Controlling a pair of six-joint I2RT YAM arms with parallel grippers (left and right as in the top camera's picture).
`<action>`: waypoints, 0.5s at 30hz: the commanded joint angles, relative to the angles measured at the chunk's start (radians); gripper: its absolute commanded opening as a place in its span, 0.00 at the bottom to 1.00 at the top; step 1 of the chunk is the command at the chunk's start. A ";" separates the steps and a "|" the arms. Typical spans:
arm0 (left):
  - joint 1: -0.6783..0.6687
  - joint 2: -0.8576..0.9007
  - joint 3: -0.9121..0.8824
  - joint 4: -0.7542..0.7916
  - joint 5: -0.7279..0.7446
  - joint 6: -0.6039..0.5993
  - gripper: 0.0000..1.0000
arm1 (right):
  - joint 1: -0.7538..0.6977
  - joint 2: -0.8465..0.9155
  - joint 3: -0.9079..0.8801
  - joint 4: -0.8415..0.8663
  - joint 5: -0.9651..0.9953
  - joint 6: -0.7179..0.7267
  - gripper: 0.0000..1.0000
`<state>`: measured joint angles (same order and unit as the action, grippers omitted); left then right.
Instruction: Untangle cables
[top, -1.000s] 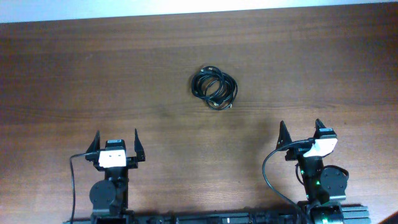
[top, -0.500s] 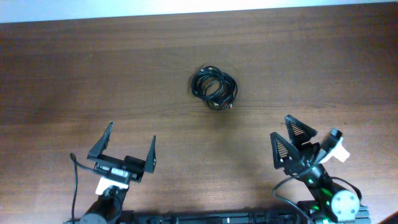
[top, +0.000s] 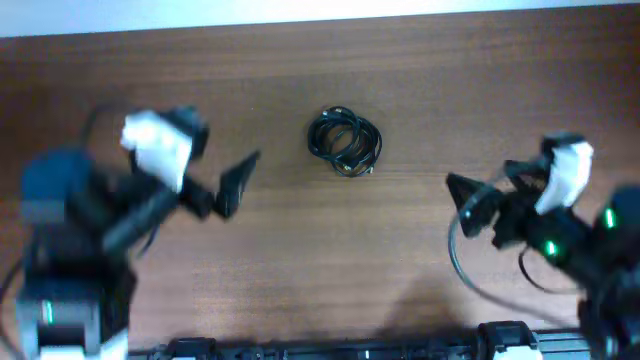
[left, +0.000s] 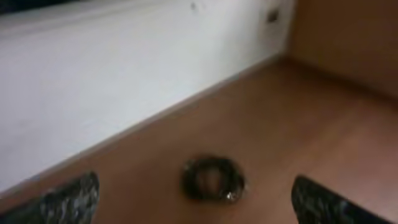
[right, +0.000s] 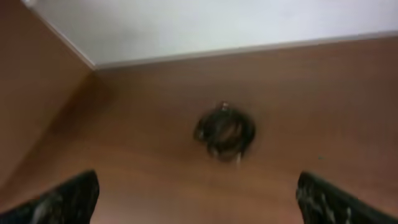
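At the left gripper (top: 228, 185): spread wide, with fingers (left: 69, 200) at the two lower corners of the wrist view and the cables (top: 345, 143) seen between them, well ahead and untouched. Blurred from overhead, raised over the table (top: 300, 290), left of the cables and slightly nearer, angled right and far toward them. At the right gripper (top: 484, 188): likewise spread wide, fingers at both lower corners of its wrist view, gripping nothing, well apart from the cables; to their right and nearer, aimed left. Between the two, toward the far side of the table and about midway left to right: the cables, bunched in one tight coil lying flat on the wood. Close to round, only a touch wider left to right than near to far, so hardly any long axis and no clear heading. At the near edge of the coil, a small pale plug end (top: 352, 173) poking toward the near side; at the far edge, another short stub, too small to make out. Beyond the far edge of the table, a white wall (top: 300, 12).
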<state>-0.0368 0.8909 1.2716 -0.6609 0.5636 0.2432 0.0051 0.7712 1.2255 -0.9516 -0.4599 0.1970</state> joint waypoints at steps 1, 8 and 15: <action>0.003 0.346 0.327 -0.328 0.336 -0.010 0.99 | -0.006 0.218 0.150 -0.130 -0.243 -0.087 0.98; -0.063 0.669 0.372 -0.394 -0.017 -0.210 0.99 | 0.123 0.602 0.172 -0.161 -0.207 -0.081 0.98; -0.172 0.900 0.428 -0.386 -0.322 -0.262 0.99 | 0.283 0.932 0.342 -0.075 0.121 0.025 0.99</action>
<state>-0.2077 1.7500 1.6638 -1.0859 0.3397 0.0044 0.2790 1.6405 1.5074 -1.1263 -0.4236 0.1997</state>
